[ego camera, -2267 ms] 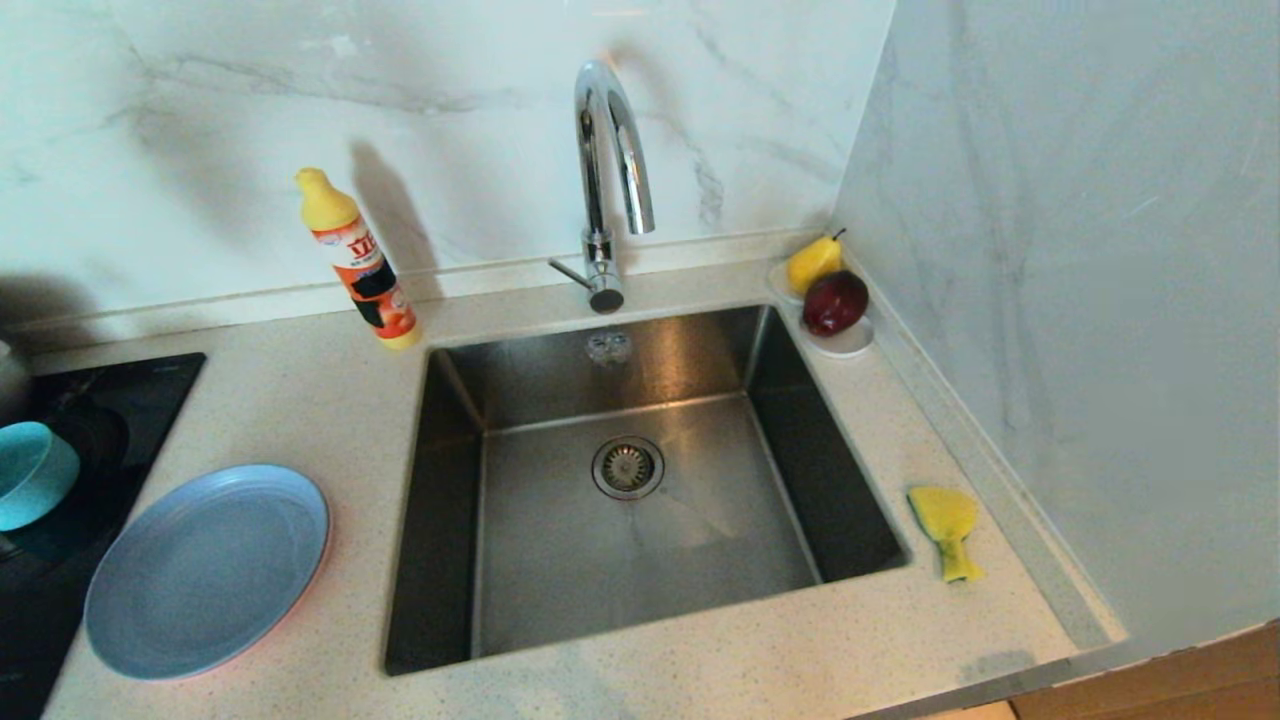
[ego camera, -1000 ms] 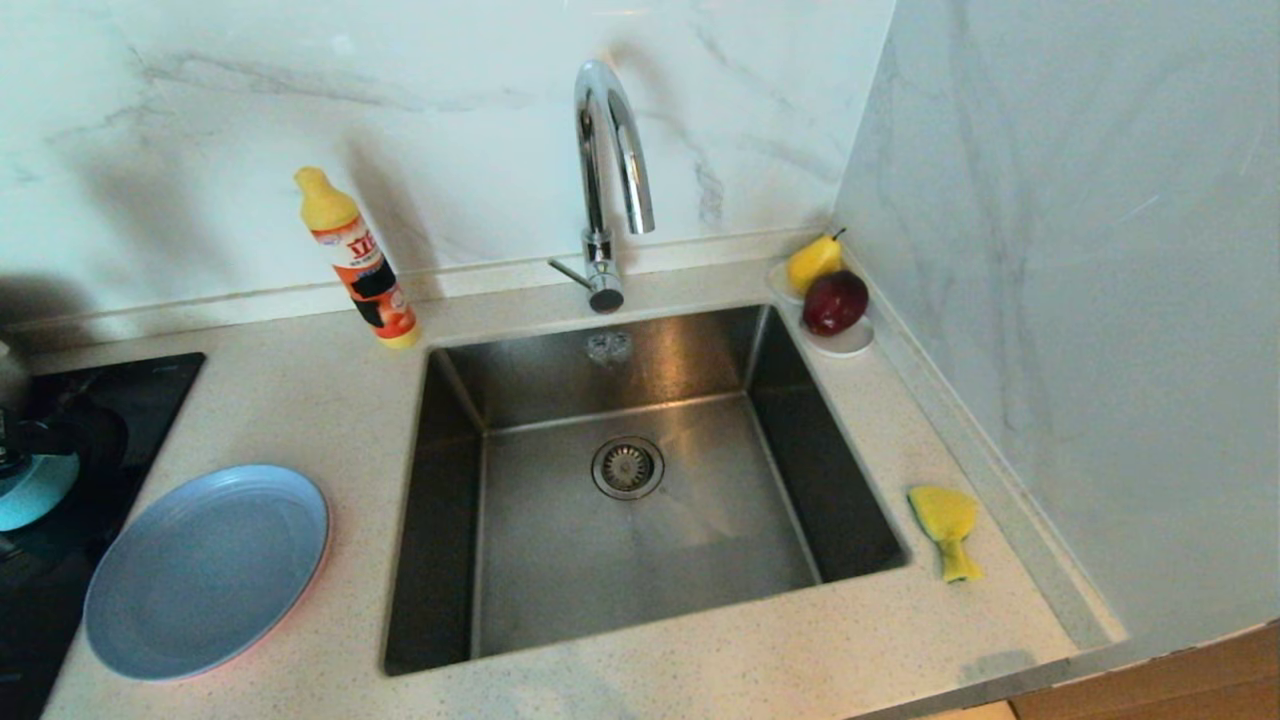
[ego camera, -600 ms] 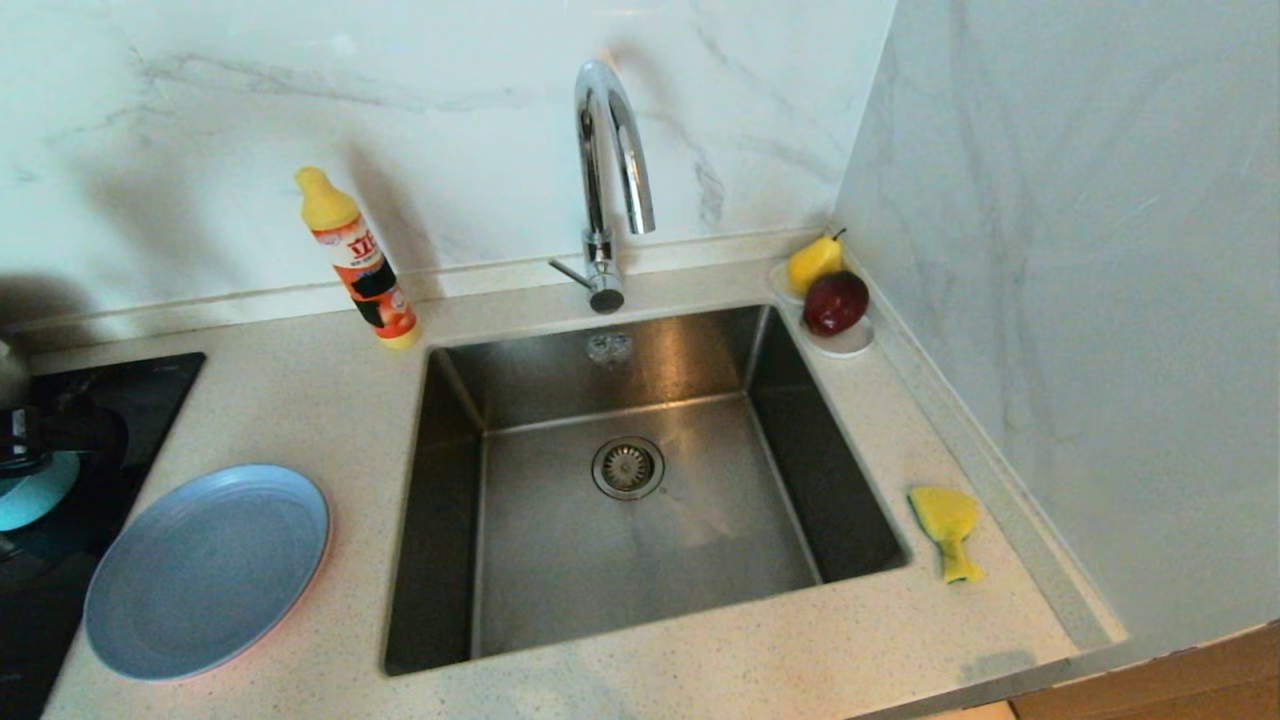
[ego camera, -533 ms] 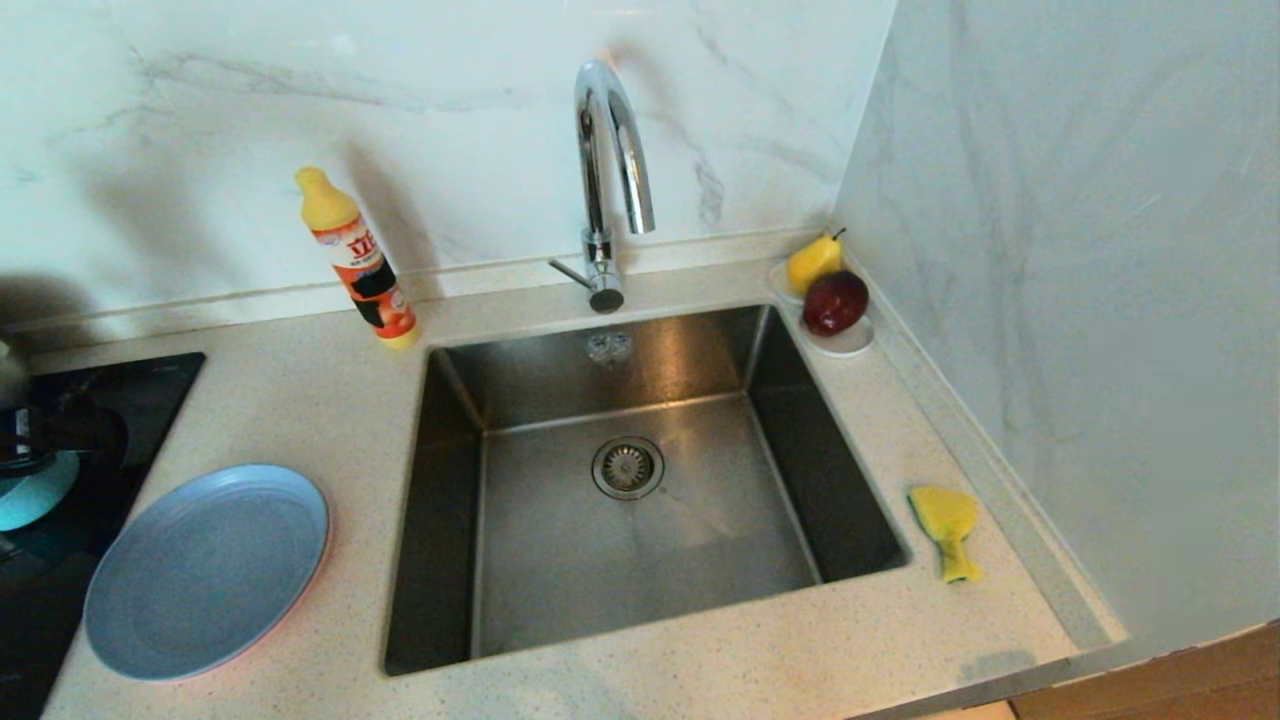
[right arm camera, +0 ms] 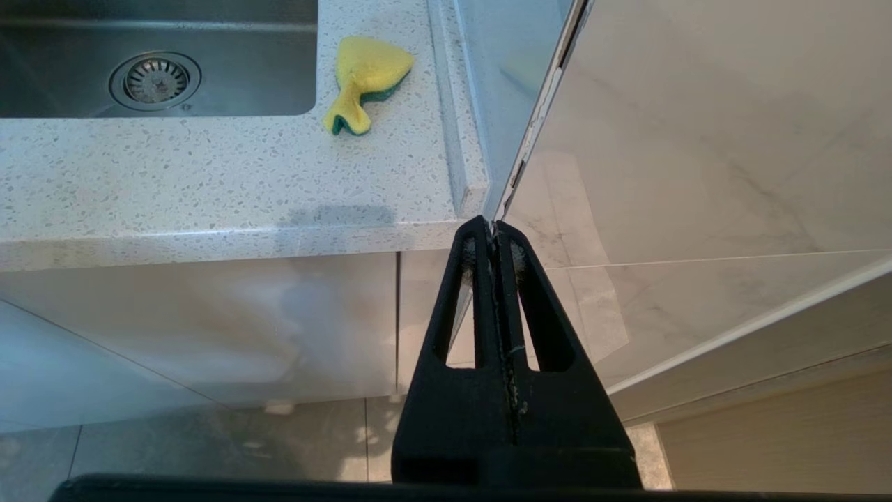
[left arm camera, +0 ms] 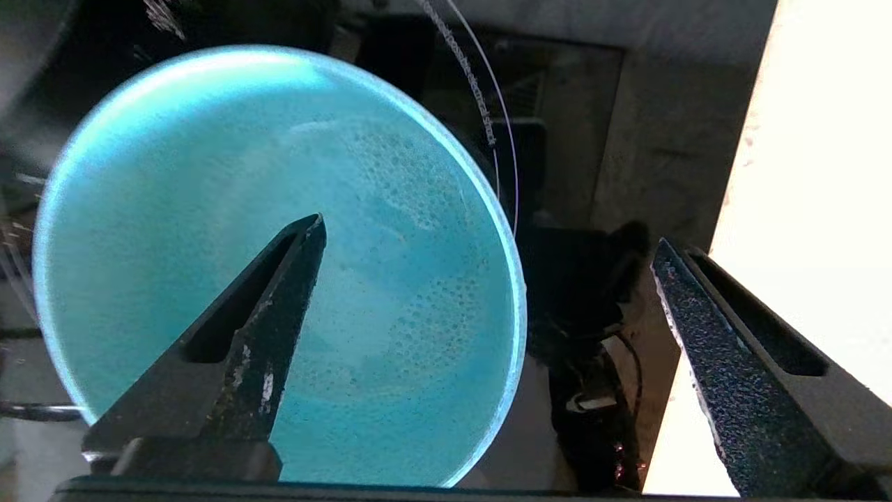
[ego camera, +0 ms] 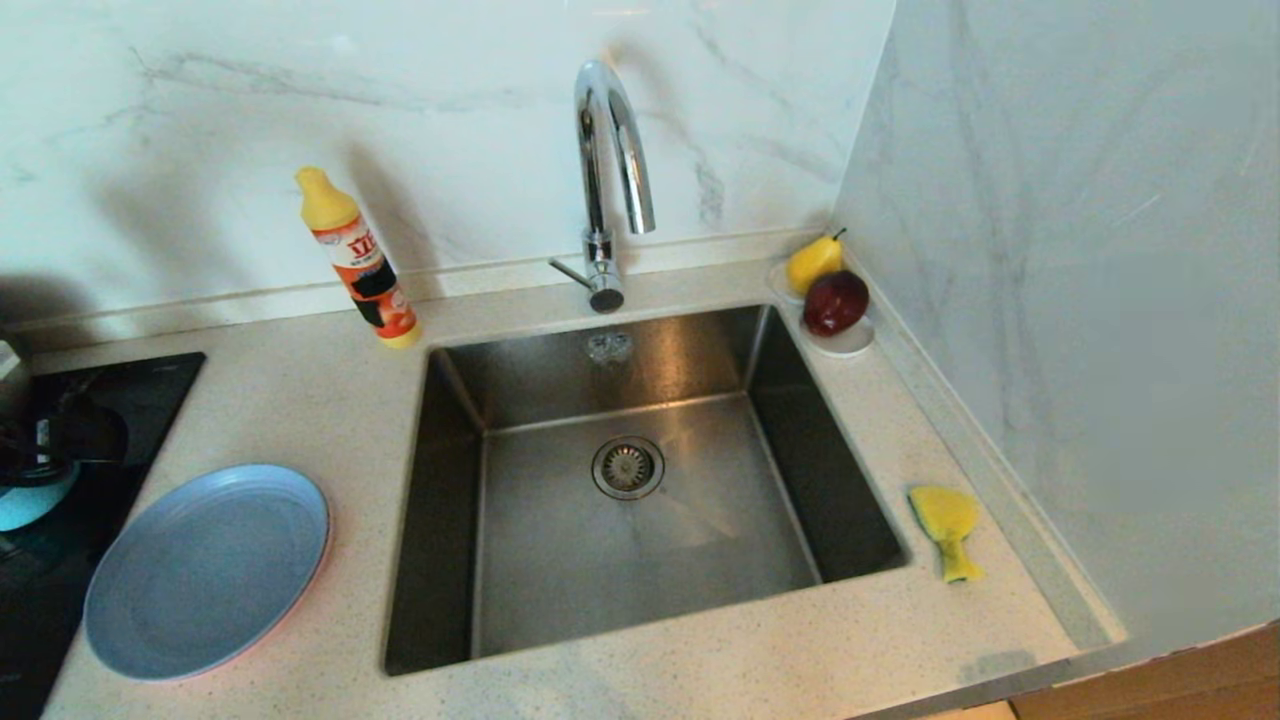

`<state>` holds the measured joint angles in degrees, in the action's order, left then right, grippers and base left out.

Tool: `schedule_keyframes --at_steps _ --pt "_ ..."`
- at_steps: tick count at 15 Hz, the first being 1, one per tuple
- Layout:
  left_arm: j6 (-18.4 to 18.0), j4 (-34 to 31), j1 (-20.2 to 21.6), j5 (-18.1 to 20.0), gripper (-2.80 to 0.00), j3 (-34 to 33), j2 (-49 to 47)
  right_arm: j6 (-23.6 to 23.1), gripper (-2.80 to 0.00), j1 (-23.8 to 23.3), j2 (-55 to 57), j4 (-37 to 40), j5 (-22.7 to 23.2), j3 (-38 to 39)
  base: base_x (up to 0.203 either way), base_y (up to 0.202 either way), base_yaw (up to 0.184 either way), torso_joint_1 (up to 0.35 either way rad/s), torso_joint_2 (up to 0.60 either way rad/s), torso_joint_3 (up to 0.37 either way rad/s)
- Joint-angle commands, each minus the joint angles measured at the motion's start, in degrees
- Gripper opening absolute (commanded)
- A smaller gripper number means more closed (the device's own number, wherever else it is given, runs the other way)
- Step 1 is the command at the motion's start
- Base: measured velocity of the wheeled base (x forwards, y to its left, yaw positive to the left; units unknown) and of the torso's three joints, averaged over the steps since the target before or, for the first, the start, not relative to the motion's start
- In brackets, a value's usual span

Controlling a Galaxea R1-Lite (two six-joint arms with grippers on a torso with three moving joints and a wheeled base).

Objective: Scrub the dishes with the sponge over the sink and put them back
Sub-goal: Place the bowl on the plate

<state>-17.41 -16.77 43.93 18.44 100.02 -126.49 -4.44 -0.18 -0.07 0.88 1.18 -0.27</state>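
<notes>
My left gripper point(left arm camera: 488, 233) hangs open over the teal bowl point(left arm camera: 279, 244) on the black hob. One finger point(left arm camera: 279, 314) is above the bowl's inside and the other point(left arm camera: 718, 335) is outside its rim. From the head view the gripper point(ego camera: 55, 445) covers most of the bowl point(ego camera: 25, 505) at the far left. The blue plate point(ego camera: 205, 570) lies left of the sink point(ego camera: 560, 560), with a pink rim point(ego camera: 322, 560) showing beneath it. The yellow-green sponge point(ego camera: 945, 525) lies bent on the counter right of the sink. My right gripper point(right arm camera: 493, 233) is shut and empty, parked higher than the counter top, near its front right corner.
A detergent bottle point(ego camera: 360, 265) stands behind the sink's left corner, and the chrome tap point(ego camera: 610, 170) arches over the basin. A white saucer point(ego camera: 850, 345) with a pear and a red apple sits at the back right corner. A marble wall point(ego camera: 1050, 300) closes the right side.
My left gripper has come in from the left edge and now sits over the teal bowl, hiding most of it. Plates, sponge and right arm have not moved.
</notes>
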Motion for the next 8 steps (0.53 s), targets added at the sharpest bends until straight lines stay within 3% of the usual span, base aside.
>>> schedule_keyframes --at_steps 1,8 --pt "0.13 -0.14 0.01 0.02 -2.8 0.0 -0.16 -0.05 -2.8 0.01 0.07 0.0 0.05 0.0 0.0 0.0 0.0 0.0 0.0 0.0" --pt "0.71 -0.45 0.01 0.11 -2.8 -0.8 0.57 -0.05 -2.8 0.01 0.07 0.0 0.05 0.0 0.0 0.0 0.0 0.0 0.0 0.0"
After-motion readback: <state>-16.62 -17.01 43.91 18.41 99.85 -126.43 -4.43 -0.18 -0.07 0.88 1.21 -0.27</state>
